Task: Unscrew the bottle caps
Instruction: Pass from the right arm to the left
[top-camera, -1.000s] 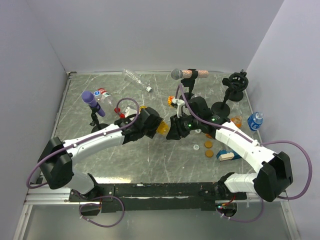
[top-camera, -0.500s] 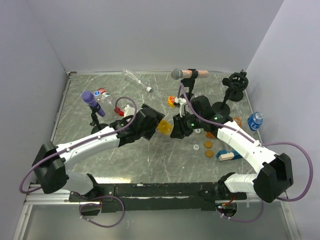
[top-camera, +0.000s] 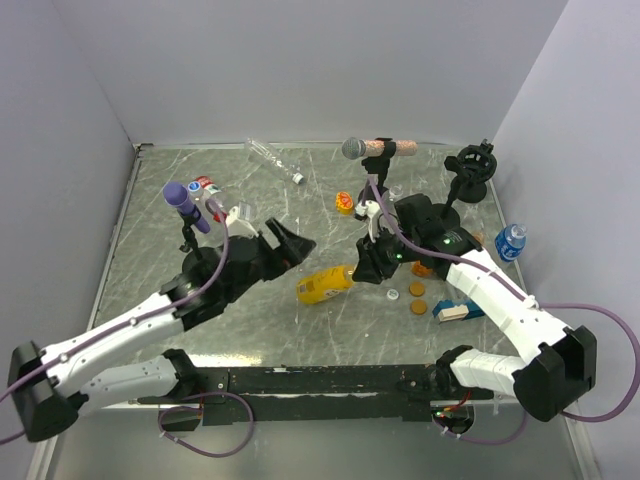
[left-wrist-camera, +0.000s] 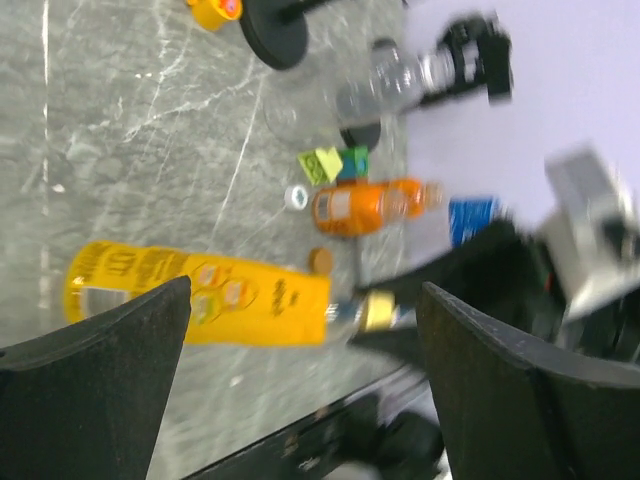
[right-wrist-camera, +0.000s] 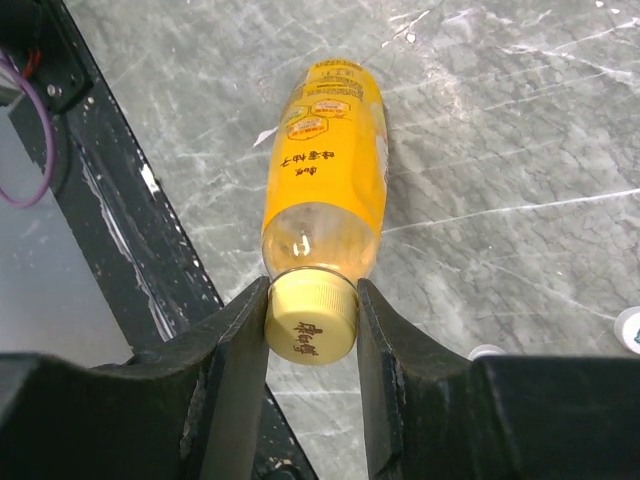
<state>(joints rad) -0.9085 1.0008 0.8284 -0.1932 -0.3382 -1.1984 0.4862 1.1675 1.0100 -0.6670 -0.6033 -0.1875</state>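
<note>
The yellow bottle (right-wrist-camera: 330, 170) is held tilted above the surface (top-camera: 300, 200), its cap (right-wrist-camera: 311, 322) is pinched in the nearly closed right gripper (right-wrist-camera: 311, 310) but not yet off, and the left gripper (left-wrist-camera: 305, 290) is spread wide and empty, so unscrewing is judged barely started.

Top camera: high, looking down on whole table (top-camera: 300, 330). Wrist cameras: close, low; all share yellow bottle (top-camera: 325, 285).
</note>
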